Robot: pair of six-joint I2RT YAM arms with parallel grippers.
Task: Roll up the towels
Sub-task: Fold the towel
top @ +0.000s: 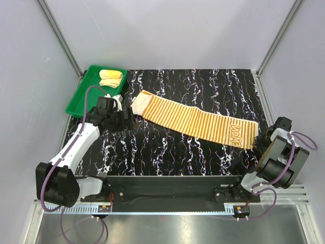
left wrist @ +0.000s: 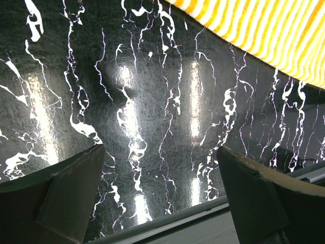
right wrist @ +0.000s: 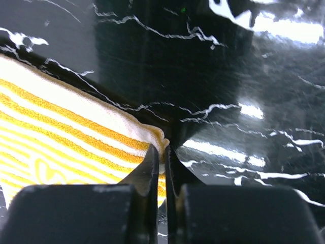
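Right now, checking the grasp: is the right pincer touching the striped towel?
Touching. The right wrist view shows the right pincer shut on the striped towel at its corner, cloth pinched between its fingertips.

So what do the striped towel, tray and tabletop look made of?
The striped towel looks like soft woven cloth, maybe terry: fuzzy ribbed surface in the right wrist view. The tray: likely moulded plastic, smooth even green. The tabletop: glossy black marble-look sheet, maybe printed laminate; lights reflect off it.
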